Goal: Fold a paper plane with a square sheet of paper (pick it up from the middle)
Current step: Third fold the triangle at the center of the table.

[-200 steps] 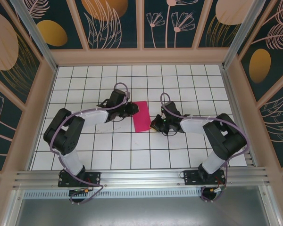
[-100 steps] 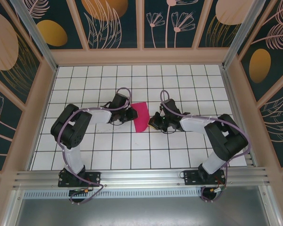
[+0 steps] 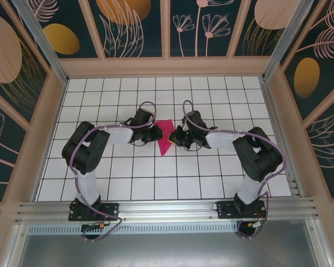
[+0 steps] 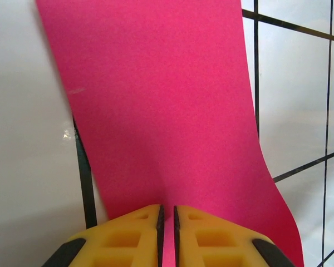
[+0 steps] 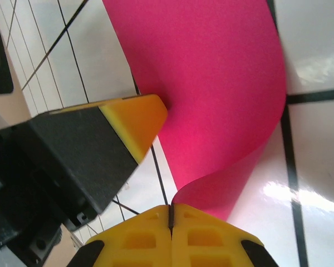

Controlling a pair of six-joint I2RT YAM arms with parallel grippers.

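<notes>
Square sheet of paper (image 3: 167, 137) pinched from both sides near mid-table.
Top view: the left gripper (image 3: 158, 135) and right gripper (image 3: 176, 139) meet at its opposite edges. Left wrist: jaws almost closed, paper in the slit. Right wrist: jaws closed on a curled edge. Risk: opposed pulling could tear or crumple it.
</notes>
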